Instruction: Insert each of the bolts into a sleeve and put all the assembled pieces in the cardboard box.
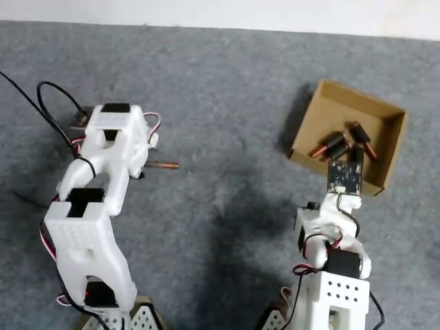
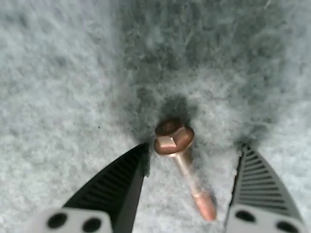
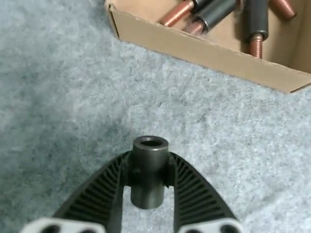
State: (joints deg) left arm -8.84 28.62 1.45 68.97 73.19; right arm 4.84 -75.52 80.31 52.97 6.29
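While apart around the bolt (image 2: pixel 180 165), left jaws; right jaws tight on a sleeve (image 3: pixel 148 170).

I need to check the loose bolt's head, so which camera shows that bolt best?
The left wrist view: the bolt lies whole, hex head to threaded tip, between the left gripper's open fingers. The high view catches its shank poking from under that arm. The right wrist view faces the sleeve and cardboard box.

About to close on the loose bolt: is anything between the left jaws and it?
Nothing visible. The bolt lies bare on the grey carpet between the open left jaws, its hex head close beside one of them.
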